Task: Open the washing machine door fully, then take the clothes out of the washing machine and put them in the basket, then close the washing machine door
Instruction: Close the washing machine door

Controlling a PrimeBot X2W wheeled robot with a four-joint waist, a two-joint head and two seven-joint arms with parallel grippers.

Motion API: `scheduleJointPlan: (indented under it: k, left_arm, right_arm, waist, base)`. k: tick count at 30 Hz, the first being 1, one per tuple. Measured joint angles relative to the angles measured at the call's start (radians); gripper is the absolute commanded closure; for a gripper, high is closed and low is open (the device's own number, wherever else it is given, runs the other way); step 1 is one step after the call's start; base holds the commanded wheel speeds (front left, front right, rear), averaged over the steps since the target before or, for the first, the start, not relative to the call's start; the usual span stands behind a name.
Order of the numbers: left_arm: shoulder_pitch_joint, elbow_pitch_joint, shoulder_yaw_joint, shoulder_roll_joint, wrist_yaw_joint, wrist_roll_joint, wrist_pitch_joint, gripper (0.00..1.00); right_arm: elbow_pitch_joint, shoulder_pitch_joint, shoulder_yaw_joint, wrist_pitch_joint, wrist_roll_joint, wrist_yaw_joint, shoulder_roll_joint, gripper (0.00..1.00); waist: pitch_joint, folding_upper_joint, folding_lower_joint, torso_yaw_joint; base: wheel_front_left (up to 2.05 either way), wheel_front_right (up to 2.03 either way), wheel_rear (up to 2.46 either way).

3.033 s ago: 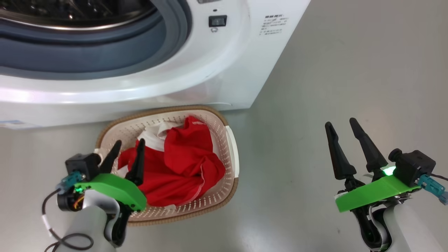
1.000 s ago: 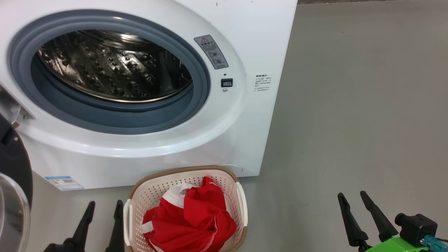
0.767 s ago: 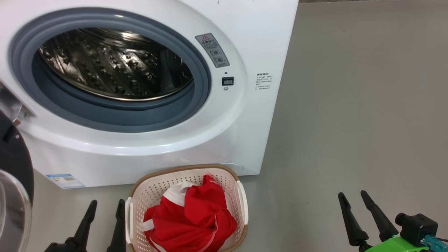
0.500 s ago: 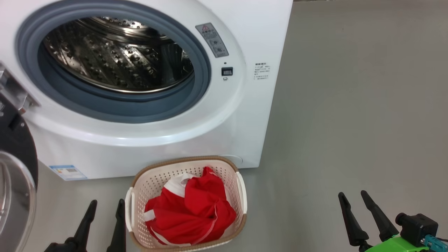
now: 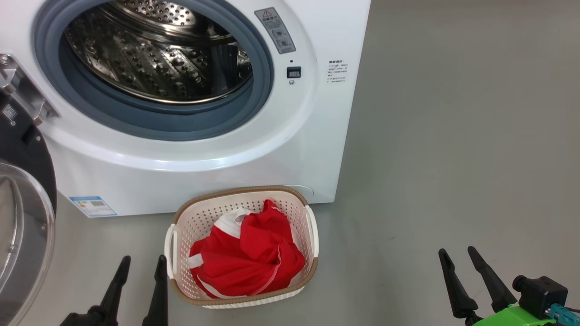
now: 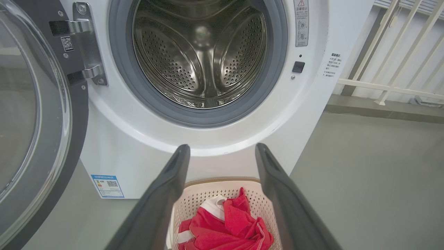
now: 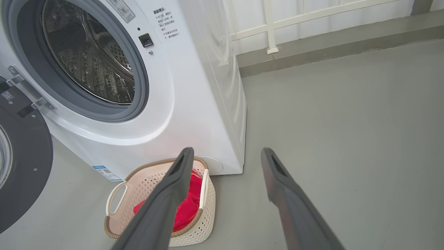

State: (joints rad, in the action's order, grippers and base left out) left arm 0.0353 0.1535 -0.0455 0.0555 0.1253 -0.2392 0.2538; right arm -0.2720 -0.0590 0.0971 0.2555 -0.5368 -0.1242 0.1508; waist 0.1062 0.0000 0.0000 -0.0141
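The white washing machine [image 5: 312, 136] stands open, its steel drum [image 5: 154, 50] bare inside the grey ring. Its door [image 5: 22, 217] hangs swung out at the far left, black rim and glass bowl showing, and reappears in the left wrist view as the door [image 6: 31, 121]. The red and white clothes [image 5: 247, 256] lie bunched in the cream basket [image 5: 312, 226] on the floor before the machine. My left gripper [image 5: 141, 262] is open just left of the basket, holding nothing. My right gripper [image 5: 457, 253] is open over bare floor far to the right.
Grey floor [image 5: 453, 136] spreads to the right of the machine. A white railing [image 7: 277, 24] and a low kerb run along the wall behind it. A blue sticker [image 5: 93, 206] marks the machine's lower left corner.
The head camera has tilted up and drawn back, bringing drum and door into view. My left gripper has pulled back from over the clothes to beside the basket. The clothes stay in the basket.
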Motion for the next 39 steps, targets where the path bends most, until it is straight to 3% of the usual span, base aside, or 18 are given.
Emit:
scheduleJointPlan:
  k: [9,18,24,29,39]
  left_arm:
    - [0.0,0.0,0.004,-0.003,0.0,-0.008,0.0,0.0]
    - [-0.001,0.018,0.005,-0.008,0.0,-0.01,0.0,0.0]
    - [0.006,0.051,0.018,-0.009,-0.004,-0.042,0.0,0.0]
    - [0.015,0.057,0.051,-0.011,-0.037,-0.072,0.0,0.0]
    - [0.066,0.045,0.062,-0.011,-0.066,-0.082,0.0,0.0]
  right_arm:
    - [0.002,0.0,-0.004,0.0,0.0,0.0,0.001,0.0]
    - [-0.002,0.003,0.031,0.0,0.0,0.0,0.016,0.0]
    - [-0.016,0.007,0.077,0.0,0.0,0.0,0.044,0.0]
    - [-0.026,0.016,0.112,0.0,-0.009,0.0,0.063,0.0]
    - [-0.044,0.042,0.174,0.0,-0.026,0.0,0.057,0.0]
  waist:
    - [0.0,0.0,0.0,0.012]
    - [0.002,0.0,0.0,0.081]
    - [-0.002,0.0001,0.0,0.165]
    - [-0.012,0.0,0.0,0.265]
    - [-0.043,0.0,0.0,0.433]
  base:
    - [0.0,0.0,0.0]
    - [0.0,0.0,0.0]
    - [0.0,0.0,0.0]
    - [0.0,0.0,0.0]
    - [0.0,0.0,0.0]
